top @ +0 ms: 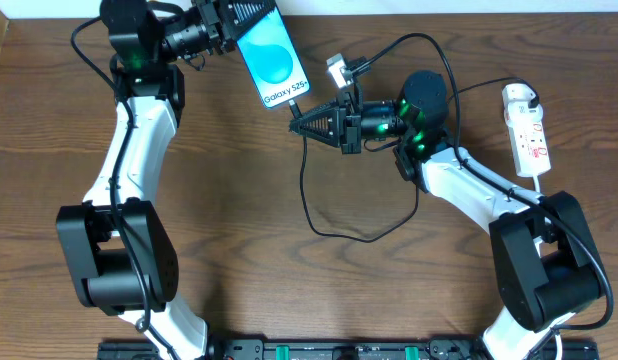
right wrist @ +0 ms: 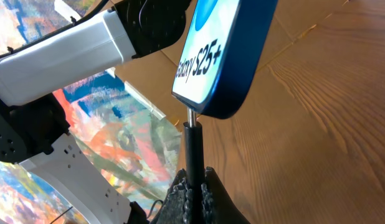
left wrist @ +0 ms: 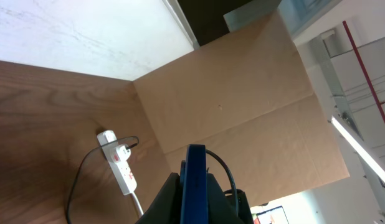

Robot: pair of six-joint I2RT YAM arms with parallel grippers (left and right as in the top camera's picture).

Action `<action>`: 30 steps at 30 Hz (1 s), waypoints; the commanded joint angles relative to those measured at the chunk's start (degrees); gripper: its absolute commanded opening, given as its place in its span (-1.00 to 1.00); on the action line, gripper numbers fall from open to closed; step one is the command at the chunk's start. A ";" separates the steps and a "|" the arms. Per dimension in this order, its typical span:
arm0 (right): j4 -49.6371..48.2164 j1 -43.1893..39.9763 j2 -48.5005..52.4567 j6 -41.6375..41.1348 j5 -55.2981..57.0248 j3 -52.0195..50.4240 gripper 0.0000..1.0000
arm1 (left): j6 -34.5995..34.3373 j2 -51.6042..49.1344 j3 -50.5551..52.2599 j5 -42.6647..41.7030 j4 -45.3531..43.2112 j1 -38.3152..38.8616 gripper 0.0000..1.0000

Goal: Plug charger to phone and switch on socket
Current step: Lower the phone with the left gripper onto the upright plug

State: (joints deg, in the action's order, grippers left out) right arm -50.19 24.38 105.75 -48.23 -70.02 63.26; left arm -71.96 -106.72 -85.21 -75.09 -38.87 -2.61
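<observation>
My left gripper (top: 234, 25) is shut on the phone (top: 272, 58), holding it above the table's back edge with its blue "Galaxy S25+" screen facing up. In the left wrist view the phone (left wrist: 195, 186) shows edge-on between the fingers (left wrist: 195, 208). My right gripper (top: 301, 120) is shut on the charger's connector end (right wrist: 192, 152); its metal tip touches the phone's bottom edge (right wrist: 223, 62). The black charger cable (top: 319, 215) loops over the table. The white socket strip (top: 529, 135) lies at the far right; it also shows in the left wrist view (left wrist: 121, 168).
The socket's white cord (top: 542, 190) runs toward the front past the right arm's base. A cardboard wall (left wrist: 242, 106) stands on the left and right sides of the table. The brown wooden table (top: 289, 290) spreads between the arms.
</observation>
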 commanded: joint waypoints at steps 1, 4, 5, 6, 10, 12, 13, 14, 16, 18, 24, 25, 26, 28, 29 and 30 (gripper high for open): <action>-0.20 -0.46 0.00 -0.59 0.72 0.44 -0.98 | 0.39 0.72 -0.72 -0.79 -0.66 0.20 -0.85; -0.20 -0.46 0.00 -0.61 0.79 0.44 -0.98 | 0.39 0.72 -0.72 -0.79 -0.66 0.35 -0.85; -0.20 -0.46 0.00 -0.61 0.92 0.44 -0.98 | 0.39 0.72 -0.72 -0.79 -0.66 0.50 -0.85; -0.20 -0.44 0.00 -0.61 0.94 0.44 -0.98 | 0.39 0.72 -0.72 -0.79 -0.66 0.63 -0.85; -0.20 -0.46 0.00 -0.63 0.92 0.44 -0.98 | 2.19 0.72 -0.72 -0.85 -0.66 1.38 -0.85; -0.20 -0.46 0.00 -0.61 0.92 0.44 -0.98 | 2.58 0.72 -0.72 -1.20 -0.63 1.42 -0.85; -0.20 -0.46 0.00 -0.61 0.92 0.44 -0.98 | 2.60 0.72 -0.70 -1.42 -0.63 1.42 -0.85; -0.20 -0.50 0.00 -0.63 0.92 0.44 -0.98 | 2.60 0.72 -0.70 -1.55 -0.63 1.42 -0.85; -0.20 -0.63 0.00 -0.63 0.92 0.44 -0.98 | 2.80 0.72 -0.70 -2.23 -0.63 1.42 -0.85; -0.20 -0.72 0.00 -0.66 0.90 0.44 -0.98 | 2.82 0.72 -0.70 -2.49 -0.63 1.42 -0.85; -0.15 -1.11 0.00 -1.05 0.92 0.42 -0.98 | 2.71 0.72 -0.70 -2.45 -0.66 1.42 -0.85; -0.13 -1.20 0.00 -1.03 0.92 0.42 -0.98 | 2.64 0.72 -0.70 -2.45 -0.66 1.42 -0.85; 0.11 -1.38 0.00 -1.03 0.92 0.42 -0.98 | 1.99 0.72 -0.70 -2.43 -0.66 1.42 -0.85; 0.50 -1.49 0.00 -1.03 0.92 0.42 -0.98 | 1.16 0.72 -0.70 -2.27 -0.63 1.42 -0.85; 0.50 -1.49 0.00 -1.03 0.94 0.42 -0.98 | 1.18 0.72 -0.70 -2.25 -0.66 1.42 -0.85; 0.48 -1.46 0.00 -1.03 0.98 0.42 -0.98 | 1.20 0.72 -0.70 -2.27 -0.63 1.42 -0.85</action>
State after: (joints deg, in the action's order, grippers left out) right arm -49.58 23.57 105.75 -48.80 -70.98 63.26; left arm -70.39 -106.72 -85.21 -75.09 -39.00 -1.69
